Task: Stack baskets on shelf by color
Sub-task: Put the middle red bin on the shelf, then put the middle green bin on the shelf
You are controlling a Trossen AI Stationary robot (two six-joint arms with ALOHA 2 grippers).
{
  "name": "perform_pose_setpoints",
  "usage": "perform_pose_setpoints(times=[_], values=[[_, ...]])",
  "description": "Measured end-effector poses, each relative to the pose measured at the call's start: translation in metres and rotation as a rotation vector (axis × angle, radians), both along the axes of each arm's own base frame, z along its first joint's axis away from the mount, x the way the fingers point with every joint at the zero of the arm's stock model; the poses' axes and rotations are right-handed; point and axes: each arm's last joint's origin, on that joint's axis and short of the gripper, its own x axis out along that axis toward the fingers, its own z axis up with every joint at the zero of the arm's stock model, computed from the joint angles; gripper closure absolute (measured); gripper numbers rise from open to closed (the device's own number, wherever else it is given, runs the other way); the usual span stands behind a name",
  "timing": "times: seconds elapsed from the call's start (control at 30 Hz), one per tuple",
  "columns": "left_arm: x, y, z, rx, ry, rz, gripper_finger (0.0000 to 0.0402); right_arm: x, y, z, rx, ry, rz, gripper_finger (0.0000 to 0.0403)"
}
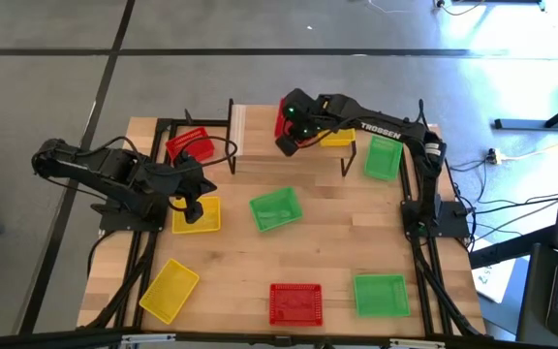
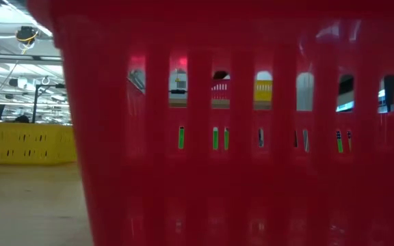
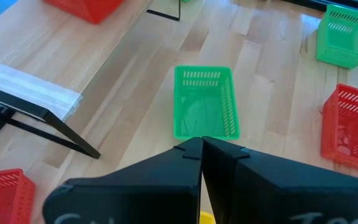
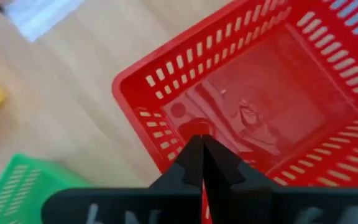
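Nine baskets, and none is piled on another yet, so I think the job has hardly begun; most lie apart on the table (image 1: 337, 242). The right gripper (image 1: 287, 145) is far back by the shelf (image 1: 238, 129), shut tight above a red basket (image 4: 278, 81). The left gripper (image 1: 194, 206) is squeezed together over a yellow basket (image 1: 201, 221) on the left, but I cannot tell if it holds it

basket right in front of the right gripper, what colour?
Red basket, just ahead of the shut right gripper. Clearest in the right wrist view.
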Motion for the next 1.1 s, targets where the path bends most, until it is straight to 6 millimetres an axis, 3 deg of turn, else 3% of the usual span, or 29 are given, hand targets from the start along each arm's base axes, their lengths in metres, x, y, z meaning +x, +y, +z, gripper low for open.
perform_pose_setpoints(times=[0.13, 0.3, 0.47, 0.73, 0.9, 1.1], values=[[0.0, 0.0, 0.0, 0.0, 0.0, 0.0, 0.0401, 0.0, 0.004, -0.001, 0.057, -0.005, 0.012, 0.0403], [0.0, 0.0, 0.0, 0.001, 0.001, -0.001, 0.0401, 0.0, 0.007, 0.008, -0.093, 0.046, -0.034, 0.0403], [0.0, 0.0, 0.0, -0.053, -0.014, 0.034, 0.0401, -0.007, 0.022, 0.055, -0.187, -0.03, 0.011, 0.0403], [-0.002, 0.002, -0.003, -0.157, -0.016, 0.126, 0.0401, -0.023, 0.068, 0.115, -0.324, -0.07, 0.189, 0.0403], [0.003, 0.0, -0.006, -0.165, 0.006, 0.143, 0.0401, -0.031, 0.094, 0.135, -0.374, -0.063, 0.325, 0.0403], [0.028, 0.002, -0.019, -0.19, 0.077, 0.16, 0.0401, -0.052, 0.122, 0.155, -0.372, -0.132, 0.46, 0.0403]])
